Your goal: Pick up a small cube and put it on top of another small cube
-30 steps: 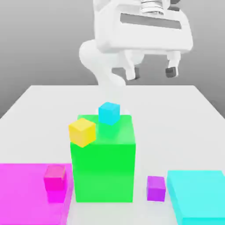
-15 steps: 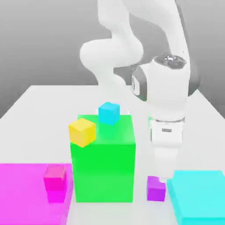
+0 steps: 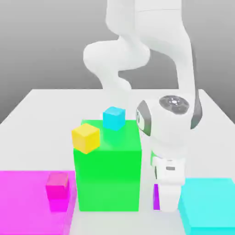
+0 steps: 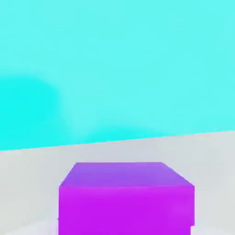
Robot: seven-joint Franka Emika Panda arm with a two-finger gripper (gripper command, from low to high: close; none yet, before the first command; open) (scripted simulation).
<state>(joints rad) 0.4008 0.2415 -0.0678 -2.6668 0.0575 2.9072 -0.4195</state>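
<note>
Hand (image 3: 168, 202) down at the tabletop (image 3: 46, 105), by the edge nearest the exterior camera, in the gap between the green block (image 3: 108, 170) and the cyan slab (image 3: 206, 202). Purple cube (image 4: 126, 197) sits right under my hand; in the exterior view just a sliver of it (image 3: 156, 197) shows beside my hand. Jaws: cannot tell whether wide or closed on the cube

Step in hand, as I judge it: the grasp. To do it well: cube centred, jaws square on two opposite faces, a firm hold before any lift. The hand view has the cube roughly centred, with the cyan slab's wall (image 4: 114, 69) just behind it

Room: tight on both sides, block on the exterior view's left, slab on its right, so the only clean way out is straight up

Pink cube (image 3: 57, 185) rests on the magenta slab (image 3: 27, 197) toward the near corner on the exterior view's left, with the green block between. Lift should clear that block's top and the yellow cube (image 3: 86, 137) at its edge before crossing; small cyan cube (image 3: 114, 118) also up there
</note>
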